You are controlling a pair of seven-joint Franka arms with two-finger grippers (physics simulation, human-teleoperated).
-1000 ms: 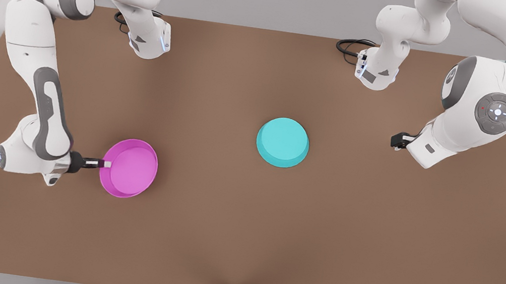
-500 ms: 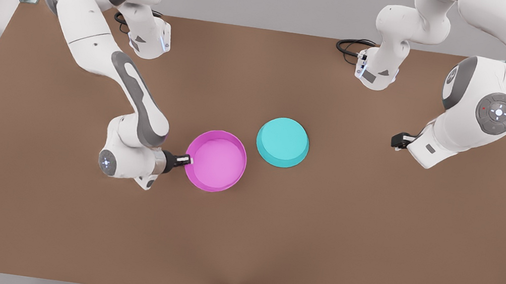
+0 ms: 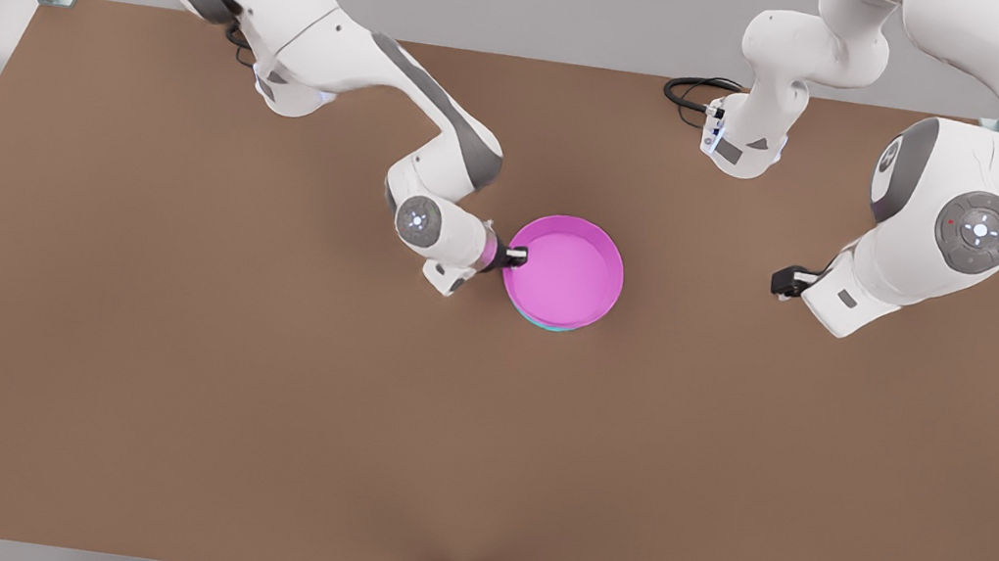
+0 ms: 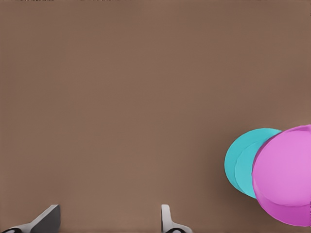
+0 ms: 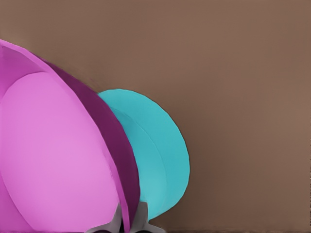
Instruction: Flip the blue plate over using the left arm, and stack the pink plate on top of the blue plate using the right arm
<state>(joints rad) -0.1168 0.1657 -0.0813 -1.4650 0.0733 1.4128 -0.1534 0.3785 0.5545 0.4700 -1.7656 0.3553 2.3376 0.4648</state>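
- The round, shallow magenta-pink plate (image 3: 564,271) hangs right over the round turquoise-blue plate (image 3: 552,326). In the front view I see just a thin blue edge under the pink one.
- Both plates are near the middle of the flat brown table (image 3: 153,348).
- In the right wrist view the pink plate (image 5: 53,160) is close to the camera, and the blue plate (image 5: 155,160) sits behind it on the table, flat bottom up, I think. So the flip looks done to me.
- I cannot tell if the pink plate touches the blue one yet. In the left wrist view the pink plate (image 4: 284,177) covers just part of the blue plate (image 4: 240,162), so it looks lifted above it.
- My right gripper (image 3: 515,253) holds the pink plate by its rim, on the side toward the front view's left. The two fingers (image 5: 140,216) are clamped on the thin wall, one inside and one outside.
- I think the plate is light and stiff, like hard plastic. It may be smooth and slippery, so a grip on the low rim is the best place to hold it. Held at one edge, it could tip or slide if I go too fast.
- Next I should lower it gently and flat, then let go.
- My left gripper (image 3: 788,281) waits on the front view's right, well apart from the plates. Its fingers (image 4: 167,221) are spread apart and hold nothing.
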